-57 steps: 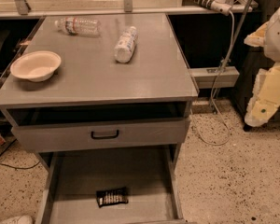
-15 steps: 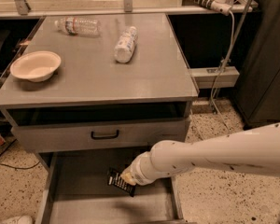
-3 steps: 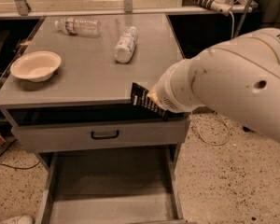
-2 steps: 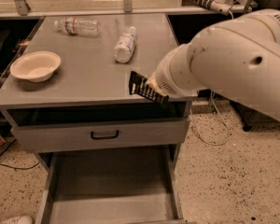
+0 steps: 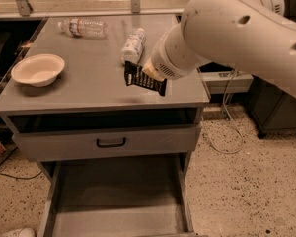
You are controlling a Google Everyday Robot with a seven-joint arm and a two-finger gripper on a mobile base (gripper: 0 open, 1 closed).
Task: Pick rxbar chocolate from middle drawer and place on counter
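Looking at the rxbar chocolate (image 5: 144,81), you see it up off the surface, over the front right part of the counter (image 5: 89,90), with a faint shadow on the grey top just beneath it. Its long axis runs on a slant: the left end sits higher and points toward the back left, while the right end dips toward the counter's front right corner. The black wrapper stands roughly on edge, with its broad face and white lettering turned toward the camera.

Your gripper (image 5: 150,74) is clamped on the bar along its upper right part. Most of the gripper is hidden behind the bulky white wrist of the arm (image 5: 237,28), which reaches in from the upper right.

Just behind the bar, a white-labelled bottle (image 5: 133,44) lies on its side on the counter. Further back and to the left lies a clear water bottle (image 5: 83,27), also on its side. A shallow cream bowl (image 5: 38,69) sits upright near the left edge, well apart from the bar.

Below the counter, a grey drawer front with a black handle (image 5: 111,142) is nearly closed. Under that, the middle drawer (image 5: 118,191) is pulled out toward you, showing its plain grey floor and low side walls.
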